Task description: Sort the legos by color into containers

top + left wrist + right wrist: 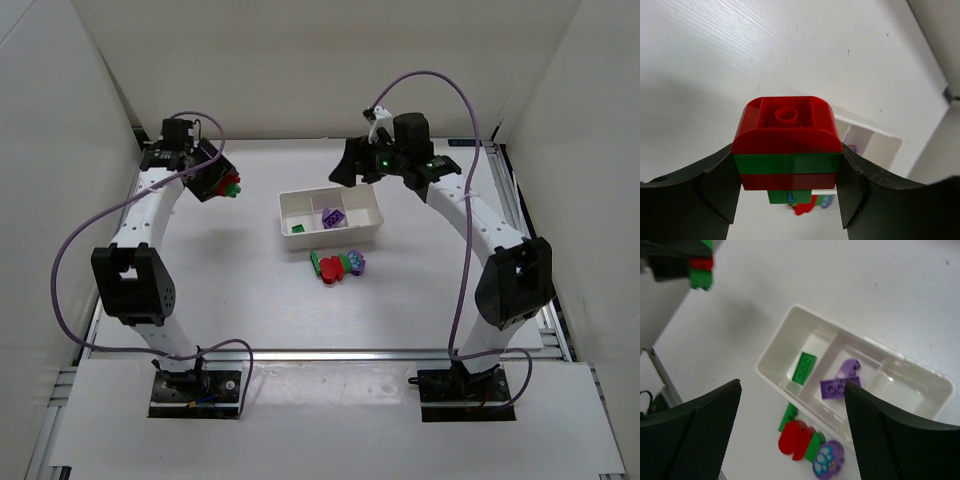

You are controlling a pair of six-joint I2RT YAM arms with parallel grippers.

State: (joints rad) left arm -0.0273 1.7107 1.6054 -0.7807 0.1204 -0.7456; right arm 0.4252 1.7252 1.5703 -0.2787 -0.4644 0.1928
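- The left fingers (715,192) are clamped on a red-and-green stack (787,145), holding it off the counter (235,295), well to the left of the white tray (378,222).
- From the top, the stack has a rounded red brick with one stud, a green layer, a red layer, and a smaller green brick (789,197) at the bottom.
- That bottom brick carries a blue "L", the only mark that can be read.
- The right fingers (700,440) are spread wide with nothing between them, above the tray.
- A loose green brick (804,367) lies in the tray's end compartment nearest the left arm, and purple bricks (840,382) lie in the middle one.
- Just beside the tray's near wall, a green piece (788,415), a red piece (792,440) and a round purple piece (829,459) lie clustered on the counter.
- The purple piece shows a pale blue flower-like print, too blurred to read.
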